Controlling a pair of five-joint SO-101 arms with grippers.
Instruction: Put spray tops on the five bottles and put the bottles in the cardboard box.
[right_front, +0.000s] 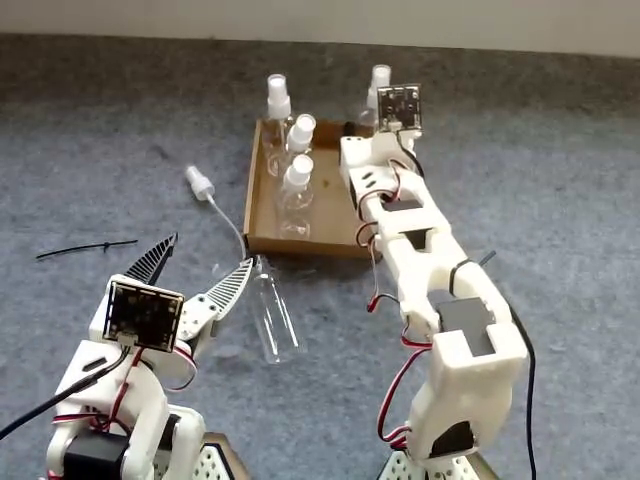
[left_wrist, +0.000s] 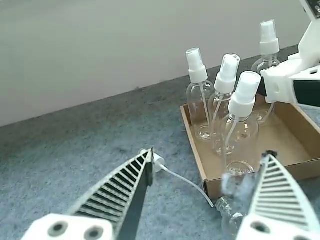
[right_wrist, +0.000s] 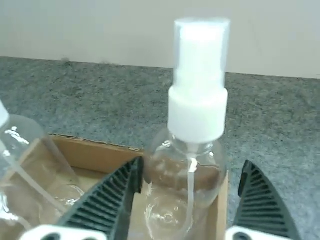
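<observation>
High view: clear capless plastic bottle (right_front: 272, 315) looks light, slick; take it mid-body. Left gripper (right_front: 210, 252) and right gripper (right_wrist: 192, 165) fingers spread wide, empty.

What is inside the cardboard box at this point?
Standing in the cardboard box: three capped bottles along one side, and a fourth bottle between the right gripper's open fingers. The right arm covers part of the box floor.
</observation>
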